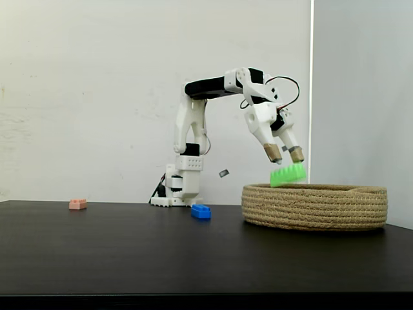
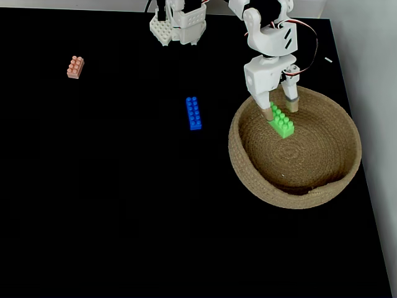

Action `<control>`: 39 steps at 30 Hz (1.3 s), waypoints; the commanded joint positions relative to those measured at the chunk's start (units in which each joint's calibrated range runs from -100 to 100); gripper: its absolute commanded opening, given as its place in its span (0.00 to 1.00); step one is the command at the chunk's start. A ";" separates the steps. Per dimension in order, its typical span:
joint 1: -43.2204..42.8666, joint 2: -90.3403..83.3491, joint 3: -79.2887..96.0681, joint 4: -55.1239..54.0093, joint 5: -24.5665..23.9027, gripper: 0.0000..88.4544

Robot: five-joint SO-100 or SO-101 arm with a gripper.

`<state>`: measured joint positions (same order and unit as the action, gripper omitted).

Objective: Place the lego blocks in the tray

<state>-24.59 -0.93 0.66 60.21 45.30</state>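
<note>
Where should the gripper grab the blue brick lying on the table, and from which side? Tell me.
Judging by its pose, grip the blue brick across its two long side walls near the middle, coming straight down from above. It lies flat, studs up, clear of the basket, its long axis running toward the arm's base, so the narrow width should fit between the fingers.

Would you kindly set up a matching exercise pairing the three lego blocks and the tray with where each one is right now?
Things:
1. green block
2. blue block
3. pink block
4. tray

Places:
A. on the table, far from the tray, at the left in both fixed views
B. on the table, under the gripper
C. in the air just above the tray's rim, below the fingertips
D. on the table between the arm's base and the tray

Pairs: 1-C, 2-D, 3-A, 4-B
</note>
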 commanded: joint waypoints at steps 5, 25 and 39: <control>3.24 -3.37 -7.00 5.22 -0.49 0.45; 24.10 -30.80 34.22 8.22 6.89 0.40; 30.69 -26.24 49.45 -9.27 10.26 0.38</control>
<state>5.29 -27.31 49.54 53.80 55.16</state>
